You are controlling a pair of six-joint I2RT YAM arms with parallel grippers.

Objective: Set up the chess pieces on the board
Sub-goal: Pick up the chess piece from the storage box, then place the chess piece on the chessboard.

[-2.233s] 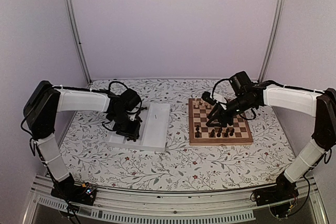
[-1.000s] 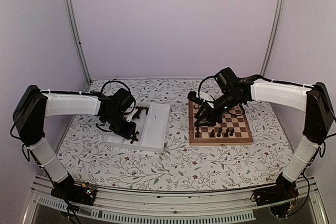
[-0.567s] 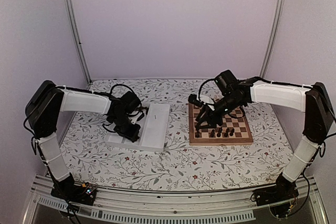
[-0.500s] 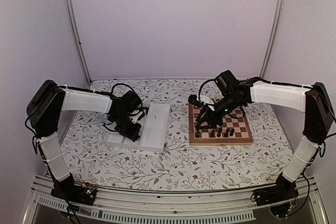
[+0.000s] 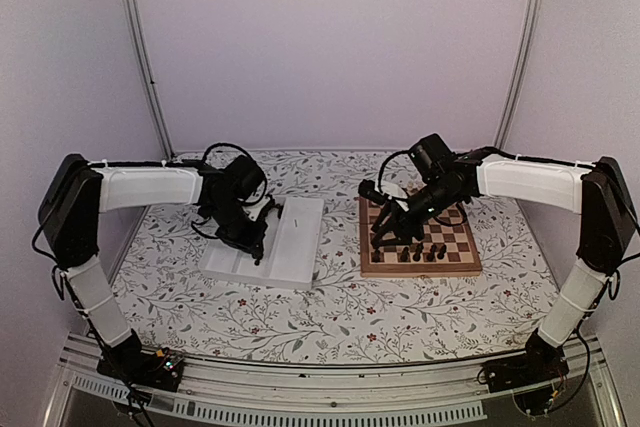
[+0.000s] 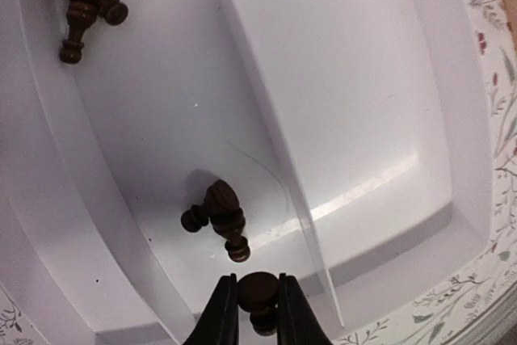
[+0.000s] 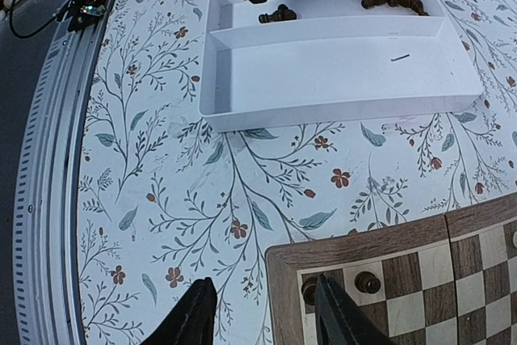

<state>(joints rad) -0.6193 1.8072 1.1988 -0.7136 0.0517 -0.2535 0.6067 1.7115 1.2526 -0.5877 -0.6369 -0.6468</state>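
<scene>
White three-compartment tray (image 5: 298, 239) on floral tablecloth (image 5: 330, 317)

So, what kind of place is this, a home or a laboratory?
Probably a robot test booth in a laboratory, not a home: plain walls between aluminium posts, a left arm and a right arm bolted to a metal rail, and a flowered cloth with a chessboard and a white tray.

The tray (image 5: 300, 237), chess pieces (image 6: 216, 214) in its middle compartment, lies left of the board (image 5: 450, 269) bearing others.
</scene>
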